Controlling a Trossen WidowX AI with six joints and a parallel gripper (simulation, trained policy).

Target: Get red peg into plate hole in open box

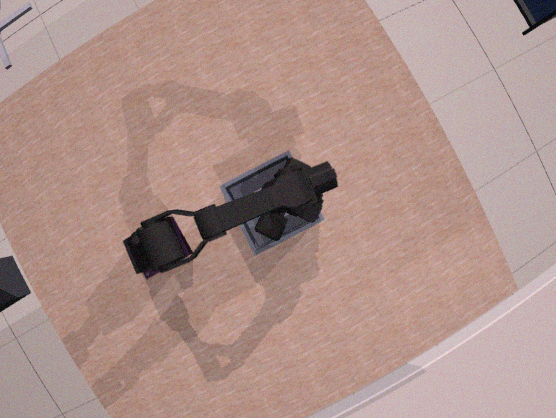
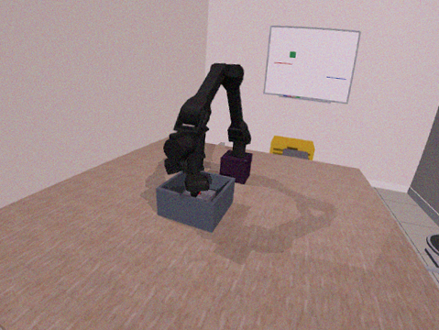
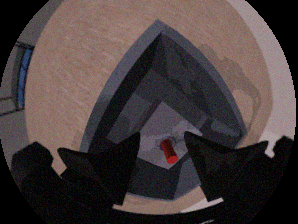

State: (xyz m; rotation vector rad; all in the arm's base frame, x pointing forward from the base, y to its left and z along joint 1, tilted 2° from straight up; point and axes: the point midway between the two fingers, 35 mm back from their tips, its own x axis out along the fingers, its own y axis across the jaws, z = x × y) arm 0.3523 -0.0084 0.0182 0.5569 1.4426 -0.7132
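Note:
The grey-blue open box (image 1: pixel 256 169) (image 2: pixel 187 211) (image 3: pixel 182 70) stands on the table, with the pale plate (image 3: pixel 155 120) on its floor. The red peg (image 3: pixel 169 151) (image 2: pixel 199 193) is inside the box. In the wrist view it stands at the plate's hole, slightly tilted in the picture, with its round top showing; how deep it sits I cannot tell. My gripper (image 3: pixel 162 135) is open, its dark fingers apart on either side of the peg and not touching it in the wrist view. It reaches down into the box; the arm hides it in the top view.
A dark purple block (image 2: pixel 236 167) (image 1: pixel 181 236) is on the table at the arm's base, beyond the box in the exterior view. The box walls surround the fingers. The wooden table (image 1: pixel 380 210) (image 2: pixel 269 301) lies around the box.

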